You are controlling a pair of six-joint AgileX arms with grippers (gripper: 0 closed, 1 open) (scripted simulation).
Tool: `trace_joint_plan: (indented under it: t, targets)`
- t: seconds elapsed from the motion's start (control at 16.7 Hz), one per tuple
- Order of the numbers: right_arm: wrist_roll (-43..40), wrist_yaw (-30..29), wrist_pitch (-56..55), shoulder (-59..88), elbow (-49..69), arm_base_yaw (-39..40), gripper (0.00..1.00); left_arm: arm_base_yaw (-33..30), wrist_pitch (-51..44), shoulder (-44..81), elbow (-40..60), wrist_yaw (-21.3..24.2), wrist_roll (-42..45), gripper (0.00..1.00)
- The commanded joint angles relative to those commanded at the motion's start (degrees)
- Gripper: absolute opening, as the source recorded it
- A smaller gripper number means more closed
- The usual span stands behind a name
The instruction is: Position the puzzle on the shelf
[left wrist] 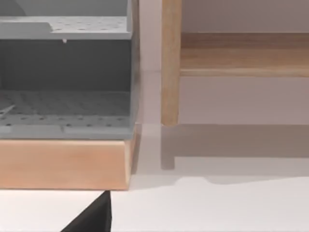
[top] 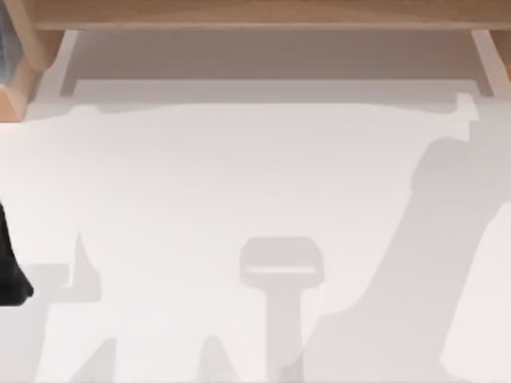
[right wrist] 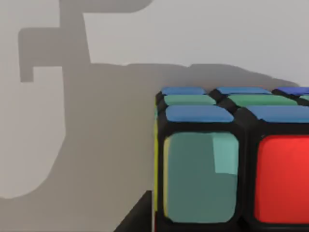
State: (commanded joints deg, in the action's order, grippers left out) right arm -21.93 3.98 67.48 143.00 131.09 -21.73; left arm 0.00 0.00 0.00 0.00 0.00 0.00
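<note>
Puzzle (right wrist: pixel 231 159) close before right claw, grip state unclear, shelf (top: pixel 263 14) bare, grey rack (left wrist: pixel 65 77) beside it.

On my left wrist cam I've got the shelf (left wrist: pixel 241 53): a light wood board running across, with an upright wooden side piece that ends above the white table (left wrist: pixel 217 208). Just beside the side piece sits a grey perforated rack (left wrist: pixel 65 77) with two tiers, on a wooden base (left wrist: pixel 63 164). A black wedge (left wrist: pixel 94 217) pokes in at the edge. The shelf casts a shadow on the table.
</note>
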Motion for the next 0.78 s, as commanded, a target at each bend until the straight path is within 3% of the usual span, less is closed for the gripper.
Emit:
trace_joint_plan:
  t: [0.24, 0.78]
  targets:
    - [0.0, 0.0, 0.0, 0.0, 0.0, 0.0, 0.02, 0.0, 0.0, 0.0, 0.0, 0.0, 0.0, 1.0]
    - [0.1, 0.0, 0.0, -0.1, 0.0, -0.2, 0.0, 0.0, 0.0, 0.0, 0.0, 0.0, 0.0, 1.0]
